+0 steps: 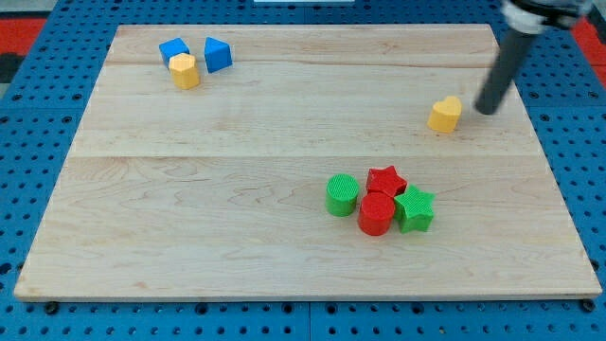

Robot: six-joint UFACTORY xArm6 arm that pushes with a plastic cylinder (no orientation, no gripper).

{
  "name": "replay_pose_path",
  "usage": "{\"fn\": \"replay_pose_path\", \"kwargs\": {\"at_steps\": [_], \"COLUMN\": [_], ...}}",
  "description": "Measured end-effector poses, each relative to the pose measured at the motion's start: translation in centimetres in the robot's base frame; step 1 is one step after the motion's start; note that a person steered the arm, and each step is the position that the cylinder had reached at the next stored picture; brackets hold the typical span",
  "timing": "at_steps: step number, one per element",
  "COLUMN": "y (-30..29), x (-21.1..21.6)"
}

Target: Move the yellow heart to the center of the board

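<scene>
The yellow heart [445, 114] lies on the wooden board [237, 189] at the view's right, above the middle height. My tip [486, 110] is just to the right of the heart, with a small gap between them. The dark rod slants up to the view's top right.
A yellow hexagon-like block [185, 71] sits at the top left between a blue block [173, 50] and a blue block [218, 54]. Below centre-right stand a green cylinder [342, 195], a red star [385, 180], a red cylinder [375, 214] and a green star [415, 209], clustered together.
</scene>
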State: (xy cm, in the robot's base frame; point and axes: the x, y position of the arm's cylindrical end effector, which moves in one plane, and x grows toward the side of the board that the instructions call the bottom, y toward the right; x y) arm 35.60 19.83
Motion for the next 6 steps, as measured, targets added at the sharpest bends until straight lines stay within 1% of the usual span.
{"fn": "replay_pose_path", "kwargs": {"at_steps": [1,2,3,4,5,6], "y": [-8.3,-1.4,6.1,4.4,-3.1,-7.7], "x": [-1.2,-1.6,-0.9,2.1,2.1,4.4]}}
